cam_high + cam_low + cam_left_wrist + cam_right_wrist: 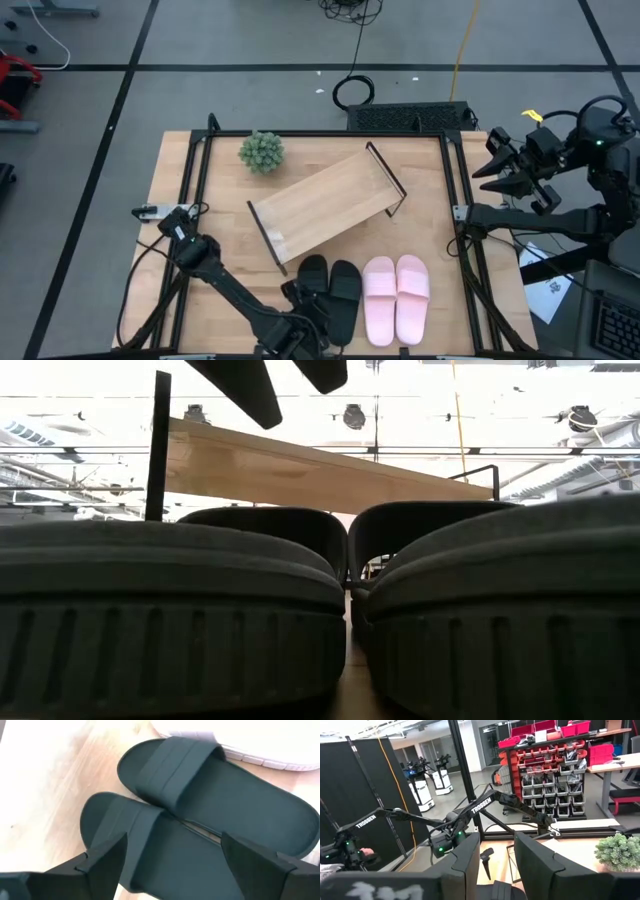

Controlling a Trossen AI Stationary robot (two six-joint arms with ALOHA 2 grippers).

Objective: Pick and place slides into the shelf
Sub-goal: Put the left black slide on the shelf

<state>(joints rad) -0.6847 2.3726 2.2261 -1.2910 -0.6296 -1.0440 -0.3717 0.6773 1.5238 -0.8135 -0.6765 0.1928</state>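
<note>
The slides (364,298) are lying in a row of four at the near edge of the counter (170,180): two black ones (331,295) on the left, touching side by side, and two pale pink ones (396,297) just beside them on the right. The shelf (326,205) is sitting empty, turned at an angle, in the middle of the counter, apart from the slides on their far side, one board with a black wire frame at each end. A single small green plant (261,151) is standing beyond the shelf's left end.

I am holding my left pincer (172,860) wide open right over the leftmost black slide (150,855), a finger on each side of it, gripping nothing. My right pincer (500,170) is waiting off the counter's far right corner, partly open and empty. From my right wrist I am reading "TROSSEN" (482,805) in white letters along my other arm.
</note>
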